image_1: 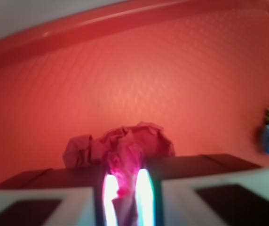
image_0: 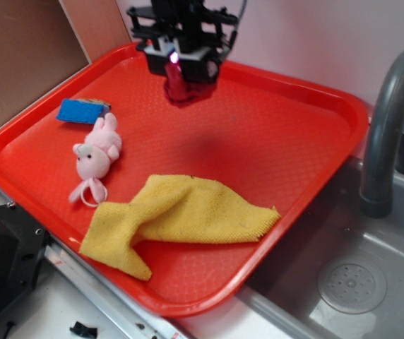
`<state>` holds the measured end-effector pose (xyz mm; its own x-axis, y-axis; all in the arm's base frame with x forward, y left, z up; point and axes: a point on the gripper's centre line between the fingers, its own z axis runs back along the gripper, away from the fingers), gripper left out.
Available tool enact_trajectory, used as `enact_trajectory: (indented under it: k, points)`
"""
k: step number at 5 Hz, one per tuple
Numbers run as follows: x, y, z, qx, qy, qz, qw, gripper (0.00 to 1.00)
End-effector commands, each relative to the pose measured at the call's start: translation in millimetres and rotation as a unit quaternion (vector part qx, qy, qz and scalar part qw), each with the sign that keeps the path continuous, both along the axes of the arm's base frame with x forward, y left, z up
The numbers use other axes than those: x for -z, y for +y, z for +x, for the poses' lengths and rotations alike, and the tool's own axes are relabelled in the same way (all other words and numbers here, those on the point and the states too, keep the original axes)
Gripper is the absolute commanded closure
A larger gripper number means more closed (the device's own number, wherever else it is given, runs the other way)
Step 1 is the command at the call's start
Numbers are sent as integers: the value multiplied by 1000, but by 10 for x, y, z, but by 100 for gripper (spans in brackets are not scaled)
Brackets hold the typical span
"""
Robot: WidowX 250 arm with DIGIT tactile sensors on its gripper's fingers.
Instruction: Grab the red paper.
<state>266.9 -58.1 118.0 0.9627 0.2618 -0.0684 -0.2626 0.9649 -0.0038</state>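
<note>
Taking the red tray point(image_0: 308, 95) as the landmark: nearest the camera, a yellow cloth point(image_0: 177, 215) lies crumpled across the tray's front part, one corner running out toward the front rim. Just behind it, toward the tray's left side, a pink toy point(image_0: 96, 155) lies on its back, and a blue block point(image_0: 82, 111) sits just beyond the toy, near the left rim. A grey faucet point(image_0: 389, 127) rises outside the tray's right rim, over the sink.

Farthest back, close to the tray's rear rim, the hand point(image_0: 181, 85) holds the red paper point(image_0: 181, 83). In the wrist view the hand point(image_1: 124, 188) has its fingers point(image_1: 144, 188) drawn close together with a fold of the red paper point(image_1: 125, 146) pinched between them; most of the wad bulges out past the tips. Whether the wad rests on the tray floor or hangs just off it, I cannot tell.

The paper looks very light and soft, full of creases, so it should crush rather than resist and is unlikely to slip. The grip appears to be on the wad's near edge; a hold through the thick middle would probably be safer, since a thin fold could tear or pull free.
</note>
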Motion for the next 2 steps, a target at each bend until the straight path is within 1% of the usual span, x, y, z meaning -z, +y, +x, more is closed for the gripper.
enact_trajectory:
  k: [1, 2]
  points:
    - [-889, 159, -465, 69, -49, -35, 996, 100]
    - [-965, 225, -609, 45, -72, -44, 995, 100]
